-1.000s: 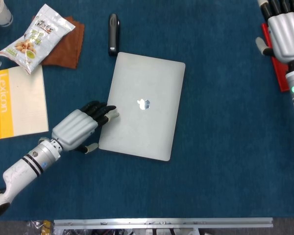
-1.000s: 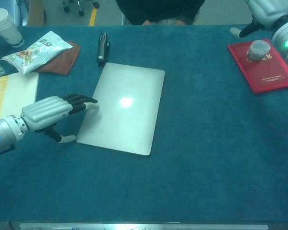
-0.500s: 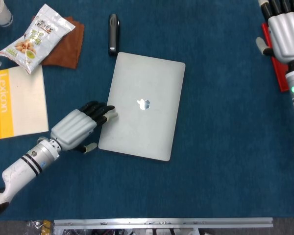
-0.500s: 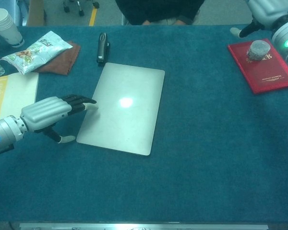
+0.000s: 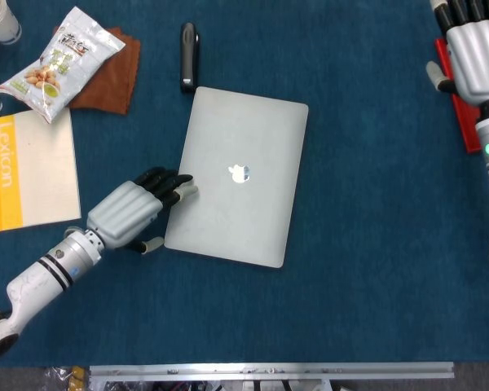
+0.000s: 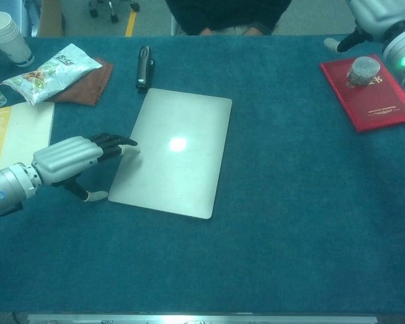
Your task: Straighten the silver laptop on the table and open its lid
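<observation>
The silver laptop (image 5: 238,186) (image 6: 173,150) lies shut on the blue table, turned slightly askew with its logo facing up. My left hand (image 5: 137,209) (image 6: 73,156) is at its left edge, dark fingertips (image 5: 179,186) touching the lid's rim and the thumb near the laptop's front left corner. It holds nothing. My right hand (image 5: 474,50) (image 6: 378,17) hangs far off at the upper right, above the red book, fingers apart and empty.
A black stapler-like device (image 5: 188,55) lies just behind the laptop. A snack bag (image 5: 59,63) on a brown cloth (image 5: 107,75), a yellow-spined book (image 5: 31,169) and a paper cup (image 6: 8,37) sit left. A red book (image 6: 368,91) carries a small jar (image 6: 362,69).
My left hand has shifted only slightly at the laptop's left edge. The laptop and right hand stay where they were.
</observation>
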`<action>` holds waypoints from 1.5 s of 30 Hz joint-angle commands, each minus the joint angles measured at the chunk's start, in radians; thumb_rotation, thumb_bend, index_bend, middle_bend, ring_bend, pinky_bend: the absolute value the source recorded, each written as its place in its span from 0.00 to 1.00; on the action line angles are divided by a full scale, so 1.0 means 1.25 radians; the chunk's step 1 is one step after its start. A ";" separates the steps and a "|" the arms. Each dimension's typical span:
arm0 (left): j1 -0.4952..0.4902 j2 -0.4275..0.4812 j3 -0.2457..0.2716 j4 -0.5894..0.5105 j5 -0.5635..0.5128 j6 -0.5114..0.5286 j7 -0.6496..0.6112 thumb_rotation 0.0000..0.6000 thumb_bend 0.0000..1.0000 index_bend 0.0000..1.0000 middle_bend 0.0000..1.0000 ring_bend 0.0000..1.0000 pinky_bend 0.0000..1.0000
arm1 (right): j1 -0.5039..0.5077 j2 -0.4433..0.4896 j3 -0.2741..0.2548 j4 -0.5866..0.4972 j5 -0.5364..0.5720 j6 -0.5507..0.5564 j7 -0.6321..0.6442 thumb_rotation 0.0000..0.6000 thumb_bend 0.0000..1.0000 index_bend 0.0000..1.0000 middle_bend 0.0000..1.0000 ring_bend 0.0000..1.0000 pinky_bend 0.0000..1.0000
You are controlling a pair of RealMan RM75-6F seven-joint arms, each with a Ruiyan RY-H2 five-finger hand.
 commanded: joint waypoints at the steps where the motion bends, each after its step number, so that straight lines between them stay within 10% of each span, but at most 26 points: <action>1: -0.001 0.004 0.000 0.001 -0.002 0.001 -0.001 1.00 0.27 0.00 0.04 0.00 0.05 | 0.000 0.000 0.000 0.000 0.000 0.001 -0.002 1.00 0.23 0.00 0.05 0.00 0.08; 45: -0.014 -0.013 0.001 -0.049 -0.015 -0.010 0.018 1.00 0.27 0.00 0.04 0.00 0.05 | -0.010 0.022 0.003 -0.025 -0.002 0.017 0.014 1.00 0.23 0.00 0.05 0.00 0.08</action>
